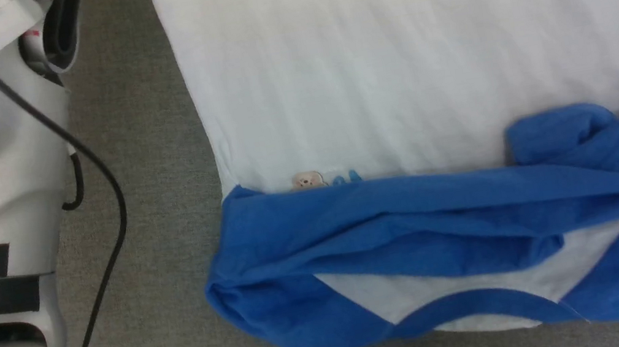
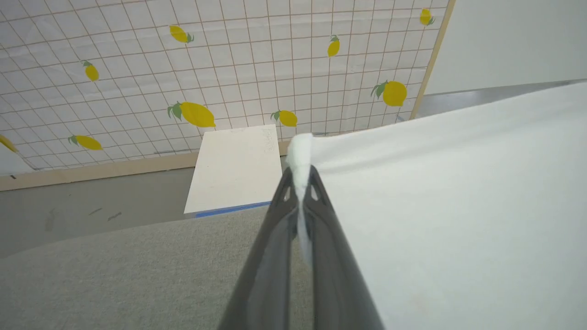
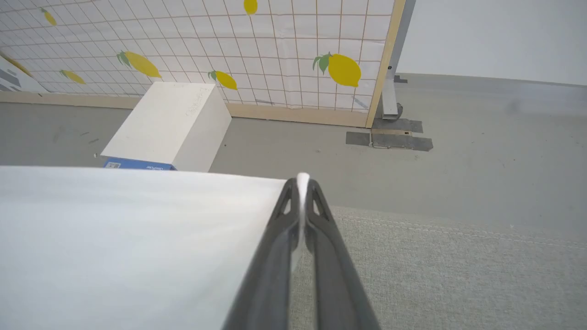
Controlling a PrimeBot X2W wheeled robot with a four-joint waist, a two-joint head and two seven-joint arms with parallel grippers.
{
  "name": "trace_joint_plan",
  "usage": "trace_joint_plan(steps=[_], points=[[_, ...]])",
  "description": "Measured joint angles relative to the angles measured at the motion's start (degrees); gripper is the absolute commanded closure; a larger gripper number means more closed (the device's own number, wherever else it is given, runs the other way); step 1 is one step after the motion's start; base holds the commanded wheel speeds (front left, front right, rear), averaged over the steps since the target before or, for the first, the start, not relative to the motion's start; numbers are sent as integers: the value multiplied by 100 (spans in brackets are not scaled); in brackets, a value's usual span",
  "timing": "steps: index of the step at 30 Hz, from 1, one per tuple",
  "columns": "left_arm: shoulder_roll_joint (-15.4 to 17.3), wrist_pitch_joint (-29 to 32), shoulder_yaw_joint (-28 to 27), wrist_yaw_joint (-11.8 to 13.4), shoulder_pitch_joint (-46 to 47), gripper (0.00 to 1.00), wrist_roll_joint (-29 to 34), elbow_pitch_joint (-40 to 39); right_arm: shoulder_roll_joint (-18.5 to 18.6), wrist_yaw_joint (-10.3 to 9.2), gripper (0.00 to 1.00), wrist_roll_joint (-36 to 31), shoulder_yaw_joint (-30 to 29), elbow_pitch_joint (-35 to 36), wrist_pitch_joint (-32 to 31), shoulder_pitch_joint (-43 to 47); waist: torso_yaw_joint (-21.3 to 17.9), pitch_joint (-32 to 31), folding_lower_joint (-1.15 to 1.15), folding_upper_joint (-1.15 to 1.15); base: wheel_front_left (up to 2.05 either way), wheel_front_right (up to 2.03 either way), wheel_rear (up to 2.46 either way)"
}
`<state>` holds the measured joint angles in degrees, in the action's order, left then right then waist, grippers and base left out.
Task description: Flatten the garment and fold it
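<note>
The left gripper (image 2: pixel 301 181) and the right gripper (image 3: pixel 302 190) each clamp a white corner of the garment (image 1: pixel 421 56) over the grey worktop (image 1: pixel 161 296). The white box (image 3: pixel 165 121) beyond seems closed.

This looks like a robot lab or test studio, not a home. Behind the white box (image 3: pixel 160 123) stands a wood-framed panel (image 3: pixel 275 41) papered with a lemon-and-grid print, a staged backdrop held up by a metal foot (image 3: pixel 390 98). Further along the panel from the box, the bare grey floor (image 3: pixel 481 151) carries patches of tape (image 3: pixel 394 140). In front of the box lies a grey cloth-covered work surface (image 3: pixel 435 275).
</note>
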<state>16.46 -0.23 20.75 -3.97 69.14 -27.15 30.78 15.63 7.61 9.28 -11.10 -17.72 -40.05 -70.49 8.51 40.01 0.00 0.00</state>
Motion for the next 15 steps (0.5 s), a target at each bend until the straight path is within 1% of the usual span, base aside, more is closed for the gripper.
trace_joint_plan(steps=[4,7,10,13,15], points=[[91,-264,9,-73,-154,100,-10,-207,125,0,100,444,135,181,187,247,-101,-282,0,0,0,0,0],[193,-443,11,-146,-555,100,-88,-525,232,-1,100,858,200,478,229,677,-166,-516,0,0,0,0,0],[358,-584,7,-172,-1196,100,-249,-999,318,0,100,1198,248,920,211,1269,-231,-768,0,0,0,0,0],[565,-733,-24,-172,-2041,100,-350,-1700,342,-1,100,1511,191,1439,166,2028,-301,-1058,0,0,0,0,0],[687,-789,-13,-99,-2596,100,-346,-2152,313,-1,100,1673,100,1735,136,2515,-338,-1236,-1,0,0,0,0]])
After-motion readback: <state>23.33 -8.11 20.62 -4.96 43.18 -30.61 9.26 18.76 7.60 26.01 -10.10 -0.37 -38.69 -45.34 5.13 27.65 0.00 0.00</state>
